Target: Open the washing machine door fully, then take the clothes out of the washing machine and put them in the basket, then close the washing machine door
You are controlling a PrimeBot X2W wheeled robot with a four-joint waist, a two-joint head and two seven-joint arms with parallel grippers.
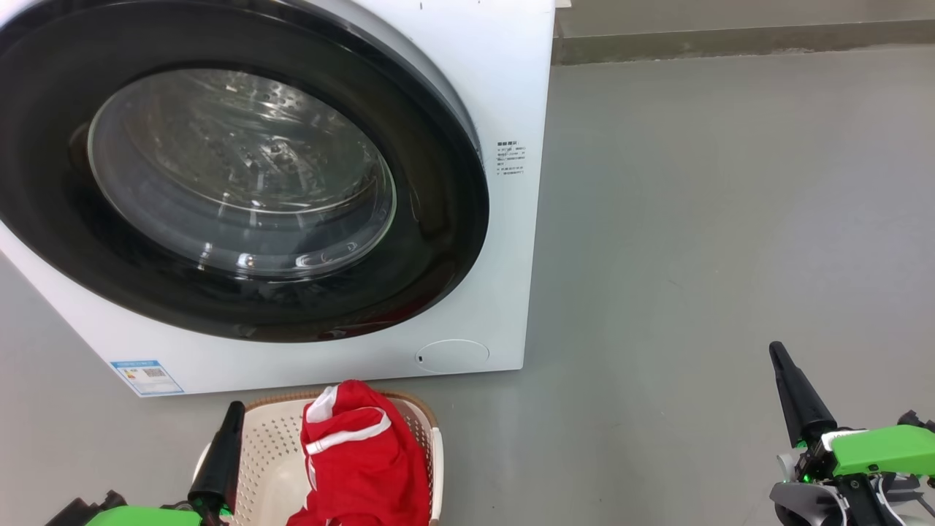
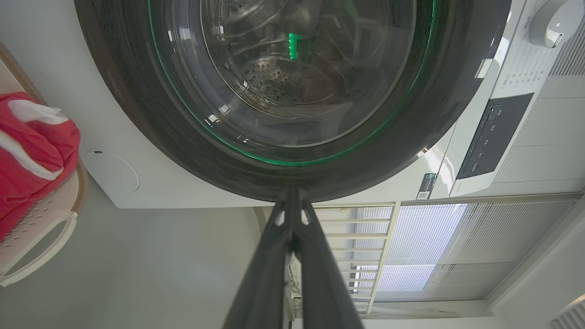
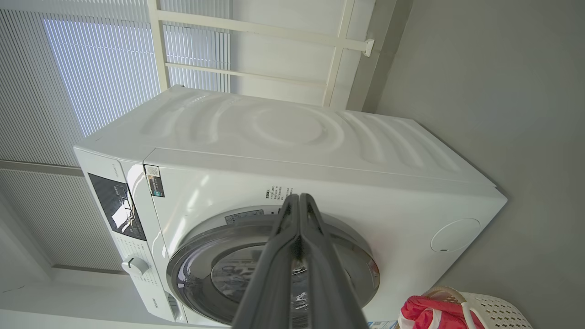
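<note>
The white washing machine (image 1: pixel 504 88) stands ahead with its round black-rimmed door (image 1: pixel 241 168) lying flat against the front; through the glass I see bare steel drum. Red clothes (image 1: pixel 361 456) with white stripes lie heaped in the cream basket (image 1: pixel 270 446) on the floor below the door. My left gripper (image 1: pixel 235 409) is shut beside the basket's left rim, holding nothing. Over the floor at the lower right my right gripper (image 1: pixel 776 351) is also shut and empty. The left wrist view shows the door (image 2: pixel 292 173), the clothes (image 2: pixel 32 146) and the gripper (image 2: pixel 292 194). The right wrist view shows the washing machine (image 3: pixel 320 137), the gripper (image 3: pixel 298 197) and the clothes (image 3: pixel 429 313).
Grey floor (image 1: pixel 730 219) stretches to the right of the machine up to a wall base (image 1: pixel 730 40). A small round flap (image 1: pixel 451 354) sits low on the machine's front. A control panel and dial (image 2: pixel 548 20) top the machine; window blinds (image 3: pixel 91 68) stand behind it.
</note>
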